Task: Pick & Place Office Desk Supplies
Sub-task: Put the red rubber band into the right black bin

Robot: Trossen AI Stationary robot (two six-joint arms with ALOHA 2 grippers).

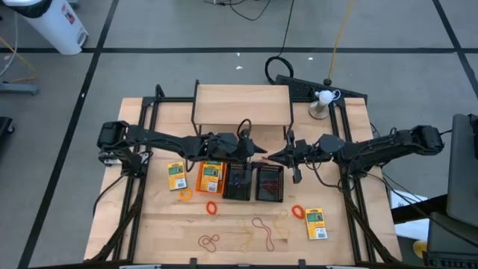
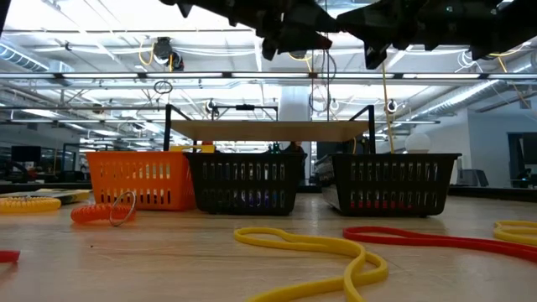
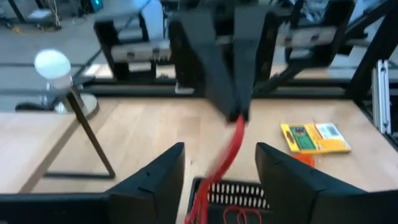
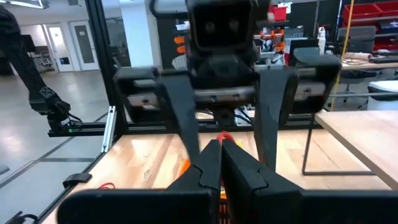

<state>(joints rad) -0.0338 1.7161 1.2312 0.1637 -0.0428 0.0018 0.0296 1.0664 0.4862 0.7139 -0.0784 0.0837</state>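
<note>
Over the far side of the bins my two grippers face each other. My right gripper is shut on a red rubber band. My left gripper is open, one finger on each side of the hanging band, not touching it. Three mesh bins stand in a row: an orange bin, a middle black bin and a right black bin. Yellow-and-green packs lie at the left and near right. Loose bands lie near the front. My right gripper pinches the red band's upper end between its two shut fingertips, which come roughly level from the table's right. The band hangs slack below them, slanting down, and its lower end is up in the air between my left gripper's fingers.
The light wooden shelf stands just behind the grippers, one of its black legs close by. A white ball on a round stand is at the far right. Orange bands and a yellow band lie on the table in front of the bins.
</note>
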